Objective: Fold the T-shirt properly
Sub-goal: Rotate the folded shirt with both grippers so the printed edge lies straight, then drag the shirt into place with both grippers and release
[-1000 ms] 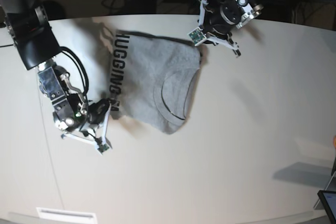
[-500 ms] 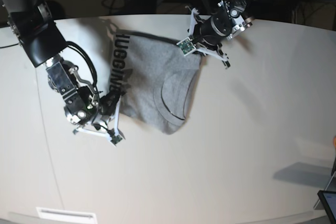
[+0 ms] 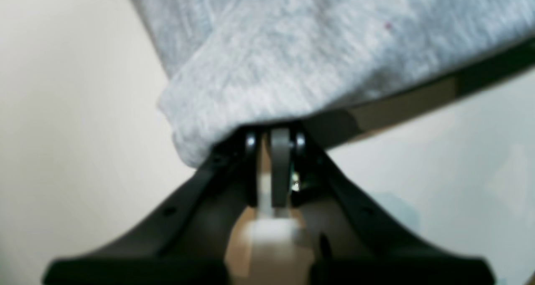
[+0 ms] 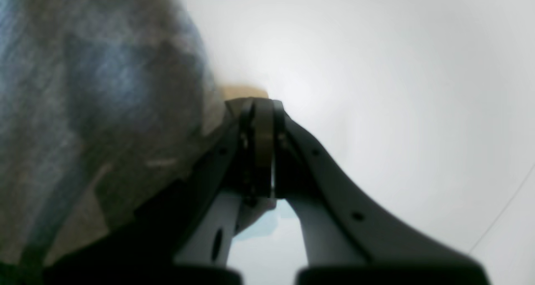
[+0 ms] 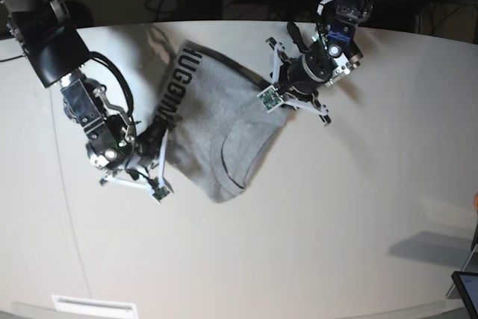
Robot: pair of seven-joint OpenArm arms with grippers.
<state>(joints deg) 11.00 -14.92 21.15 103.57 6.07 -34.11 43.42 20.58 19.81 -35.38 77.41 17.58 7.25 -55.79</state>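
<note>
Left wrist view: the left gripper (image 3: 276, 151) has its two dark fingers pressed nearly together, pinching a folded edge of the T-shirt (image 3: 292, 55), whose heather-grey cloth bunches over the fingertips and fills the top of the picture. Below and beside it lies the pale table (image 3: 75, 109).

Right wrist view: the right gripper (image 4: 259, 143) is fully closed. Blurred grey fabric hangs just to the left of its fingers and touches them; whether cloth is actually caught between them cannot be told.

Base view: the left gripper (image 5: 282, 95) sits at the shirt's upper right edge, and the right gripper (image 5: 153, 156) at its lower left edge. The T-shirt (image 5: 216, 121) hangs between them over the white table (image 5: 336, 222), partly folded, collar curve showing near its lower end and a strip of black block letters along its left side.
</note>
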